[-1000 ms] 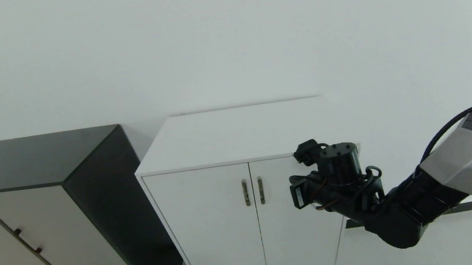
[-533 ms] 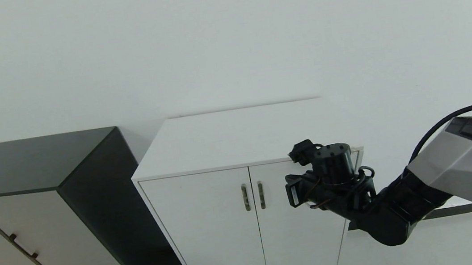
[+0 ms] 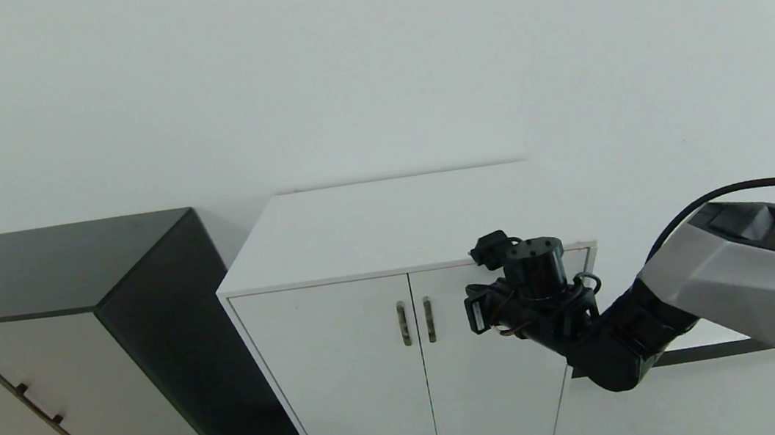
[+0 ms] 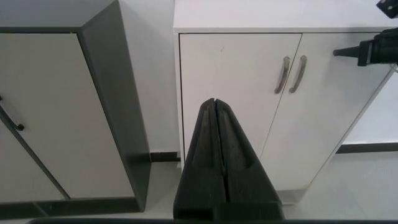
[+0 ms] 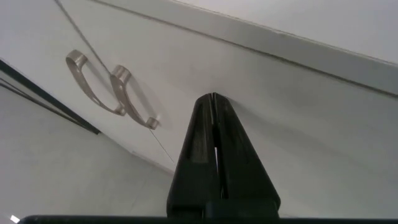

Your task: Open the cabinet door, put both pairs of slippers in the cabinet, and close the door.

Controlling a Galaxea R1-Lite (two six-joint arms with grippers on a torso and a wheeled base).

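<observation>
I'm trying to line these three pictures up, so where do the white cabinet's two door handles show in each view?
Head view: handles mid-picture, on the white cabinet at its door seam.
Left wrist view: handles beyond the left gripper, under the cabinet's top edge.
Right wrist view: handles close beside the right gripper.
Shared landmark: that top edge, in all three.

The head view looks forward and down on the white cabinet [image 3: 388, 225], which sits lower centre of the frame. The left wrist view faces its front from farther back. The right wrist view is close against it. All three share the two handles [image 3: 404, 319].
</observation>
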